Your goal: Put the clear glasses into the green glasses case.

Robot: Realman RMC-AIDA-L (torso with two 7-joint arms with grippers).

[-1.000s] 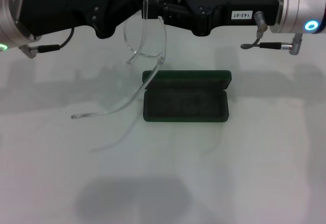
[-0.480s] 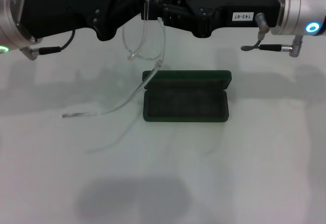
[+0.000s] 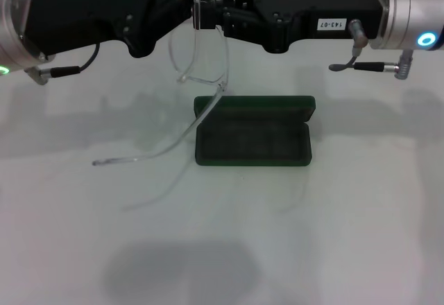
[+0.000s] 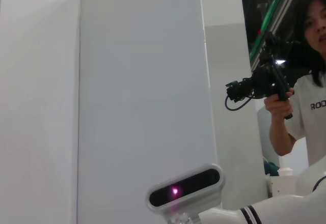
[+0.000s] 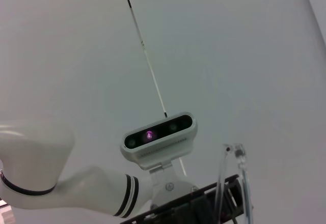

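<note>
**Glasses held aloft between both grippers, above the open case**

Both closed on the clear glasses (image 3: 198, 55): left gripper (image 3: 186, 0) and right gripper (image 3: 208, 12) meeting at the top of the frame, pinching it from either side, high at the far centre. Lens hanging down, one long clear arm trailing left and near toward the desk (image 3: 312, 236), its tip well left of the green glasses case (image 3: 253, 141). Case lying open directly below, lid propped on the far side. Compared with half a second ago, trailing tip slightly lower and further right, glasses tilted a touch. Both arms stretched horizontally inward from the sides.
</note>
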